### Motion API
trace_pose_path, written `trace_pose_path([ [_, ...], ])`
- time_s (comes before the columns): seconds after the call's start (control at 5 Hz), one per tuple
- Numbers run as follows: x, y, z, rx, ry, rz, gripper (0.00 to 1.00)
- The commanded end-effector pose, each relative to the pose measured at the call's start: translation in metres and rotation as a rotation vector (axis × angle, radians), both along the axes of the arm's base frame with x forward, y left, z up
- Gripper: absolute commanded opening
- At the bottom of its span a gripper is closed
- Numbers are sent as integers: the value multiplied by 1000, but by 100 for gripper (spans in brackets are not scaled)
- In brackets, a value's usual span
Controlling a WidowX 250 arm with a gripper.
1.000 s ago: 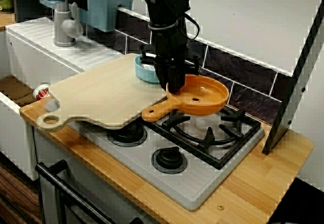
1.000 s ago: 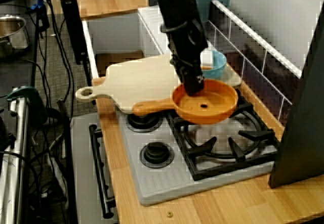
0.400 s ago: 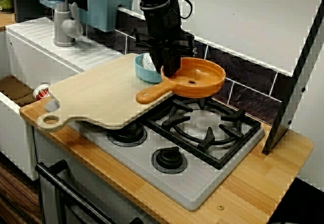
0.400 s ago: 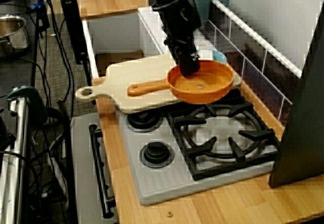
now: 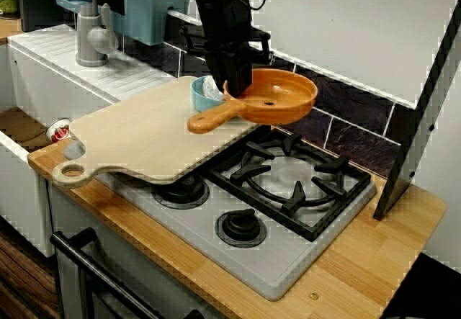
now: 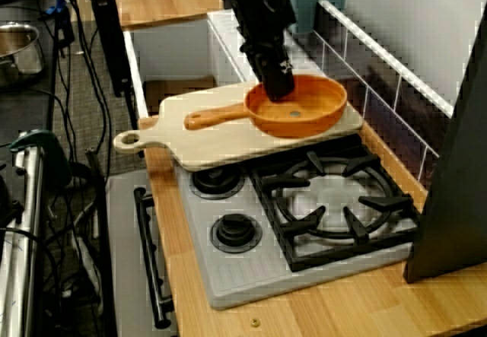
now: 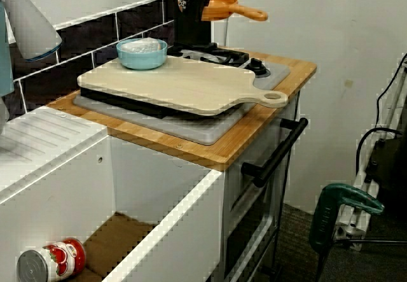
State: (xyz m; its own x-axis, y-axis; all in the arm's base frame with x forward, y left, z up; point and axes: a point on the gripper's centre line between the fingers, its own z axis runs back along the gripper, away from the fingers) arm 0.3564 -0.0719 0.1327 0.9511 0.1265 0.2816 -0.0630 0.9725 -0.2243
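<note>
The orange frying pan (image 5: 277,97) hangs level above the stovetop (image 5: 288,189)

On the wooden desk (image 5: 374,254), a grey hob (image 5: 288,260), with a black grate (image 5: 297,193) over its 3 o'clock half and a small burner (image 5: 240,227) at 6 o'clock. Across the hob's 9 o'clock side, a pale cutting board (image 5: 144,132), handle hole toward 8 o'clock. On the board's 1 o'clock corner, a blue bowl (image 5: 198,96). At 9 o'clock of the board, a red can (image 5: 59,129). At 11 o'clock, a grey tap (image 5: 90,38). At 3 o'clock of the grate, a tilted black panel (image 5: 421,110).
</note>
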Motion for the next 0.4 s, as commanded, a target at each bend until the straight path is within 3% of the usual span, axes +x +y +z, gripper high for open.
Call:
trace_pose_path([
  [0.0, -8, 21, 35, -26, -85, 29, 0],
  [0.2, -14, 30, 40, -32, -99, 46, 0],
])
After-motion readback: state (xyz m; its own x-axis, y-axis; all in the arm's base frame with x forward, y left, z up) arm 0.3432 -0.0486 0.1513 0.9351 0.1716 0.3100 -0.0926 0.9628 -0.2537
